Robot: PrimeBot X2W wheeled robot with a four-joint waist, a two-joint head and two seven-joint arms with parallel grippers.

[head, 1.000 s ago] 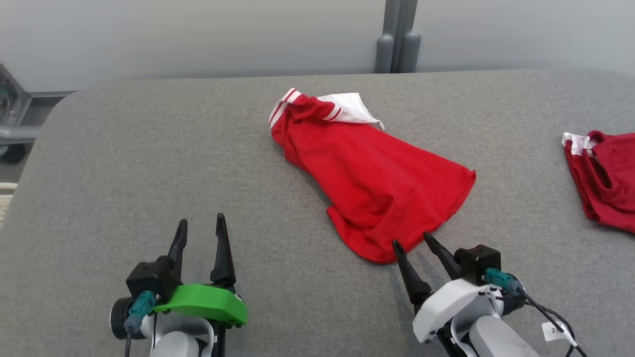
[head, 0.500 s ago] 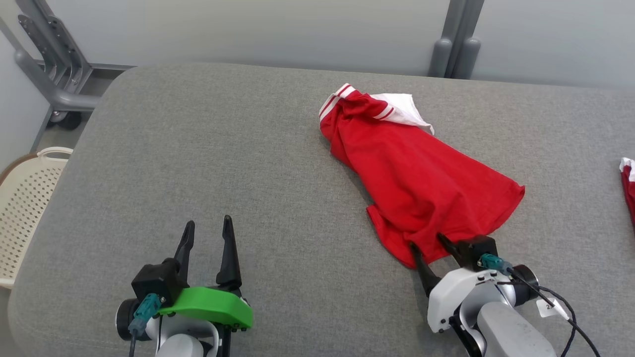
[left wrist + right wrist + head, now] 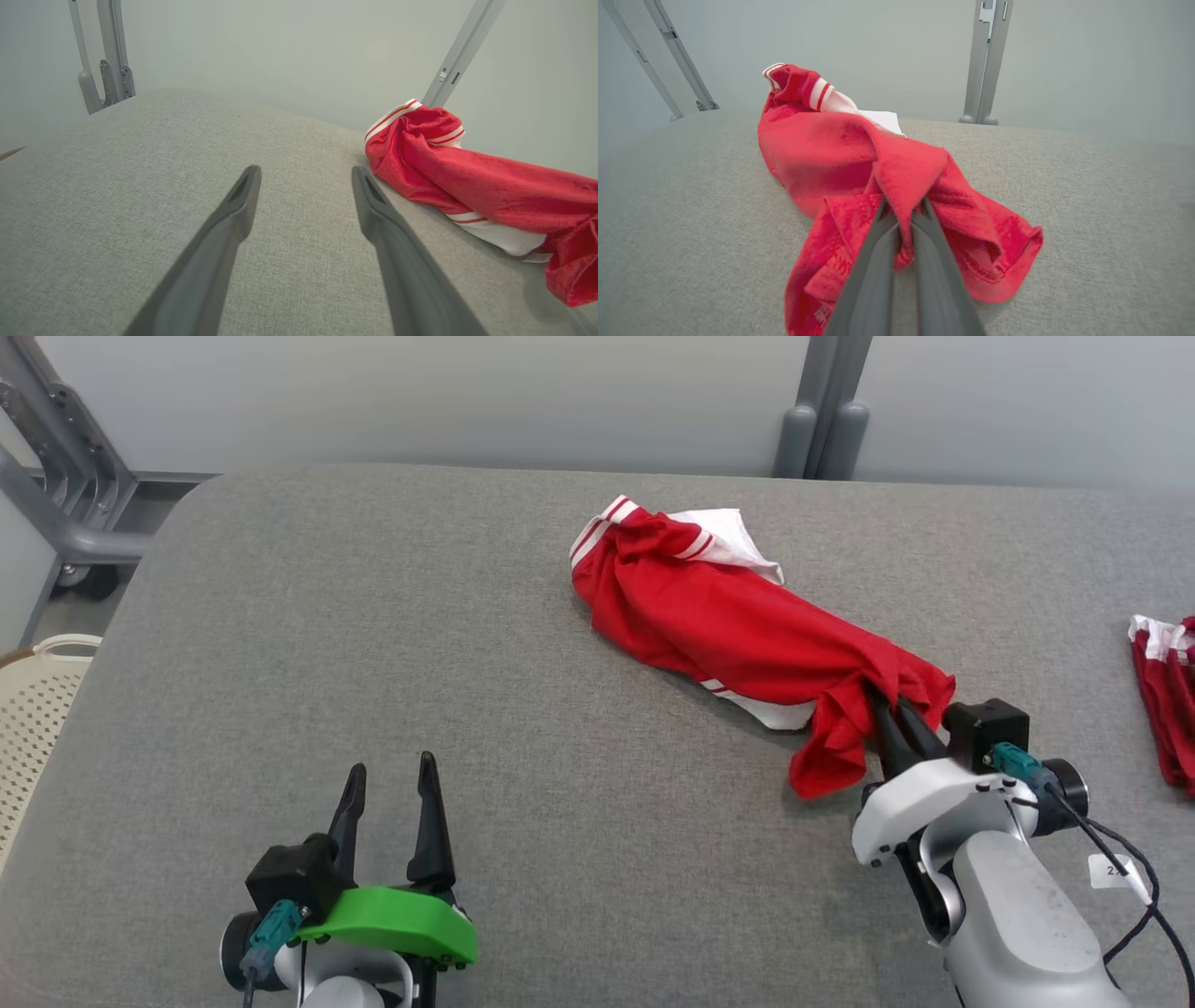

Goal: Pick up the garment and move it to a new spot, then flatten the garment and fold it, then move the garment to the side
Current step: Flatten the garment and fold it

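Robot test lab, grey padded table (image 3: 280,663), plain partition panels (image 3: 467,392)

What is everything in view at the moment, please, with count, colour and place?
garment: 1, red with white trim, mid-table
second garment: 1, red and white, table's right edge
table: 1, grey, before the robot
basket: 1, cream, left of table
frame: 1, grey metal, far left
post: 1, grey, behind table
left gripper: 1, dark, open, near left over table
right gripper: 1, dark, shut on garment's near end
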